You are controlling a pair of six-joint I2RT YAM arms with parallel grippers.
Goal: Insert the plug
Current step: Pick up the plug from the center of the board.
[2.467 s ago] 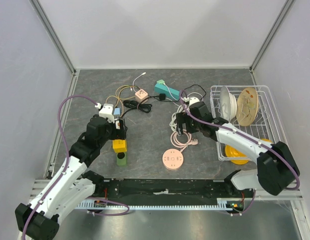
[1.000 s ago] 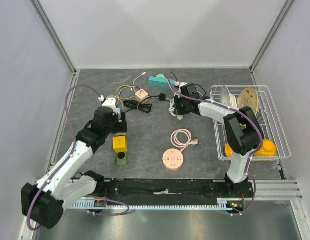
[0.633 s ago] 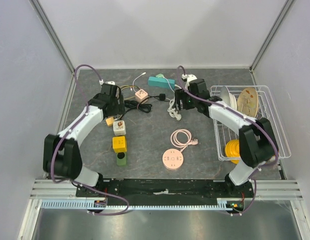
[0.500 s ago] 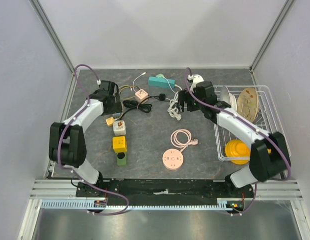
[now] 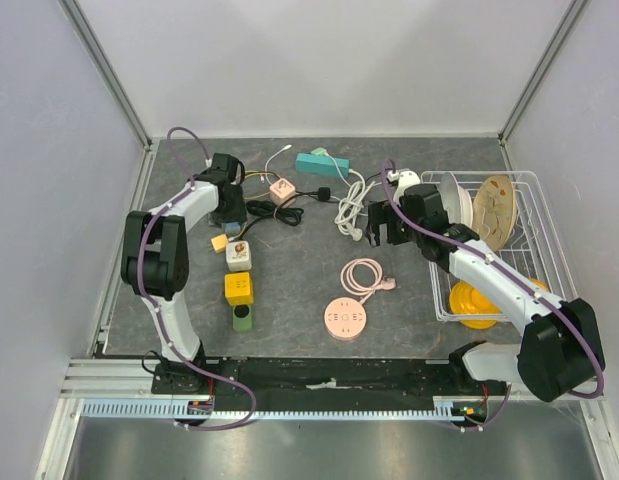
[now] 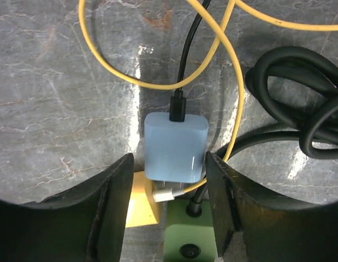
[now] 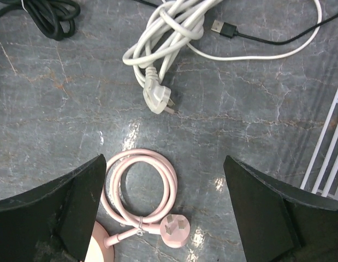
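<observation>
Right gripper point(image 7: 164, 161) has withdrawn from the white coiled power cord point(image 7: 167, 33), jaws wide, empty. Left gripper point(image 6: 169, 164) has moved rearward; half-closed, unclamped, it straddles the pale blue plastic charger plug point(image 6: 175, 146) lying on the grey stone-look table point(image 6: 59, 82).

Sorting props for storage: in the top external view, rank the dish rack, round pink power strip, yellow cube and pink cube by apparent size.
1. dish rack
2. round pink power strip
3. yellow cube
4. pink cube, slightly smaller-looking but farther away, so last two unsure.

Glossy light-blue plastic charger point(image 6: 175, 146) on seemingly polished grey stone table point(image 6: 59, 109).
</observation>
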